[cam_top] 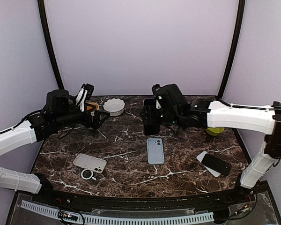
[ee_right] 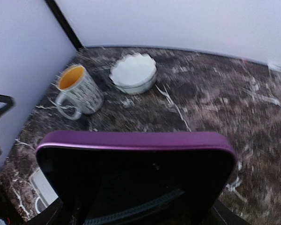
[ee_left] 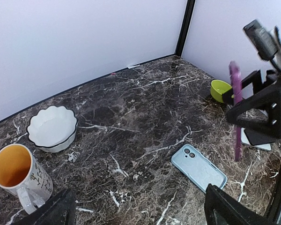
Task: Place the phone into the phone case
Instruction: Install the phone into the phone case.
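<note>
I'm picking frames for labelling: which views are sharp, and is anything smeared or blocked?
Top external: sharp, evenly lit, the light blue phone case crisp on the dark marble table. Left wrist: sharp too, with only soft shadows. Right wrist: blurred, the white scalloped bowl and the marble veins smeared, and the purple-rimmed black phone fills the lower frame.

Purple phone [cam_top: 151,123] upright, blue case [cam_top: 155,150] flat
</note>
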{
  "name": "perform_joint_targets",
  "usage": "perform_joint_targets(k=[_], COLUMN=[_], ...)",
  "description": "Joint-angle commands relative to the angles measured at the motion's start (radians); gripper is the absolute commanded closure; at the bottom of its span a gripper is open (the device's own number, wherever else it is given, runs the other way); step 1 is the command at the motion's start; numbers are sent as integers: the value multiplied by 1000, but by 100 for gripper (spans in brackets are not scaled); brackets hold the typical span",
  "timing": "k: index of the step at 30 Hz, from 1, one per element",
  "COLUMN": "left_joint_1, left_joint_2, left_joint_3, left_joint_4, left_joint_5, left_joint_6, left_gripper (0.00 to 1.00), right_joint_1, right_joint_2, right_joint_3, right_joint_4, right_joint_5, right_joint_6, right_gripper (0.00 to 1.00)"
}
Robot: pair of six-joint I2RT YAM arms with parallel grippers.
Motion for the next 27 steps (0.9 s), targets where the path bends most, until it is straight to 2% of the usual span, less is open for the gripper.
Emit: perform_joint_targets(k=[1,10,14,27], left_joint_1=[8,8,7,7], left_joint_2=[-24,-30,-27,-7], left_joint_3=[15,20,20,22], left_joint_4=[-33,-42,-42,-47], left_joint_5=[-12,12,21,25], left_joint_6=[-21,-37,-39,-37], left_gripper=[2,2,2,2], right_joint_1=[56,64,64,49], right_joint_2=[166,295,311,390], right_joint_3=[167,136,88,102], right_joint_4=[-286,-315,-277,-291], right_joint_5=[300,225,220,187], right_joint_6=[288,416,406,408], right_gripper=[100,100,100,100])
